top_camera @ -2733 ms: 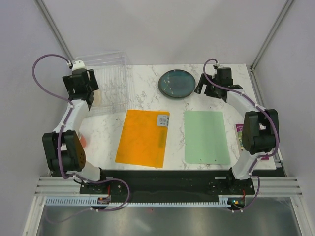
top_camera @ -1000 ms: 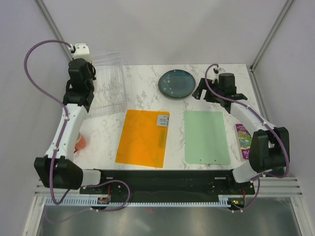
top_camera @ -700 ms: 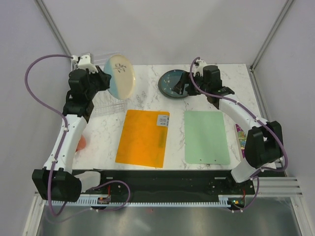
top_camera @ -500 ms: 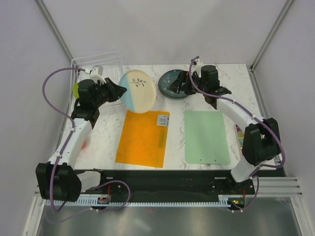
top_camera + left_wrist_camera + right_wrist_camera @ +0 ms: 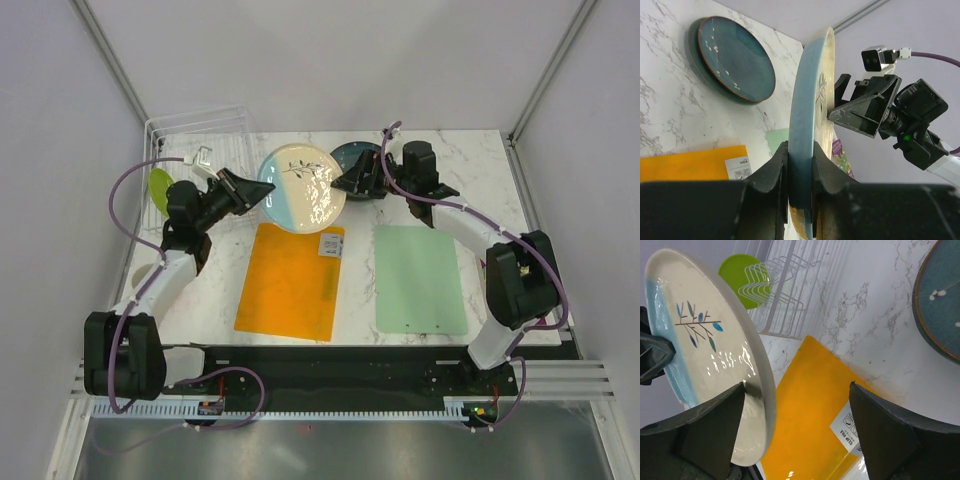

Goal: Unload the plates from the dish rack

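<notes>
L gripper [image 5: 800, 156]: jaws nearly closed, clamped on the rim of the cream/pale-blue plate [image 5: 302, 188]. Plate is held tilted in the air toward the table's far edge, left of centre, out of the dish rack [image 5: 200, 135]. R gripper [image 5: 353, 181]: jaws wide, holding nothing; the plate's opposite rim sits between its fingers, contact cannot be told. Rack is at the far-left corner w/ lime green plate [image 5: 741, 277] standing in it. Dark blue plate [image 5: 735, 59] lies flat by the far edge.

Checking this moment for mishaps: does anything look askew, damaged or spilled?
Nothing damaged or spilled. The cream-and-blue plate is tilted in mid-air, pinched at its rim by the left gripper, with the open right gripper at its opposite edge.
</notes>
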Available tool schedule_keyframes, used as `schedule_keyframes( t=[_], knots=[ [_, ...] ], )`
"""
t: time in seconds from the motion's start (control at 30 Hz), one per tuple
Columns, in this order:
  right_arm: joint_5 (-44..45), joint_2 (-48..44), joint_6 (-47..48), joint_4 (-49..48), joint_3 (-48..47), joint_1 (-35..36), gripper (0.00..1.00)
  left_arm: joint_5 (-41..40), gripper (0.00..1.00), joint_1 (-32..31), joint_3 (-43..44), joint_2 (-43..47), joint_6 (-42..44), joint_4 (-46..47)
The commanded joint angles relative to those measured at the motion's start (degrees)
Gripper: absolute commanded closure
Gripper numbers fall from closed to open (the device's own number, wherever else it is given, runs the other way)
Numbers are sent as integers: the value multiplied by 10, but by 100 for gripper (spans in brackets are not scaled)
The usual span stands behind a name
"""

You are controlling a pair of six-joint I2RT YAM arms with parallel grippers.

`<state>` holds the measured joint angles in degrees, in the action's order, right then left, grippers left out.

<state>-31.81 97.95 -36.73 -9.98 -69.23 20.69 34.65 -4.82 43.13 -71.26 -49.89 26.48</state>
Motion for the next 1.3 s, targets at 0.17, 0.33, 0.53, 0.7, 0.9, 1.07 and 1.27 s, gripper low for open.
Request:
schedule_keyframes(
  t=[0.17, 0.33, 0.53, 0.7, 0.9, 1.07, 1.27],
  knots=[
    [-66, 36, -41, -78, -10, 16, 39, 38, 98, -33, -9, -34, -98, 179],
    [-67, 34, -39, -85, 0, 16, 100, 40, 98, -34, -6, -41, -89, 176],
    [1, 13, 10, -16, -29, 5, 100, 70, 51, -33, 50, -60, 45, 16],
    [43, 7, 41, 51, -72, -55, 100, -85, 31, -34, 89, -5, 224, -199],
    [46, 53, 53, 80, -136, -133, 100, -285, 22, -34, 77, 81, 378, -322],
    [45, 136, 56, 95, -212, -159, 100, -386, 16, -33, 53, 174, 437, -339],
    [36, 234, 30, 80, -297, -166, 100, -492, 6, -33, 53, 216, 498, -333]
  ],
)
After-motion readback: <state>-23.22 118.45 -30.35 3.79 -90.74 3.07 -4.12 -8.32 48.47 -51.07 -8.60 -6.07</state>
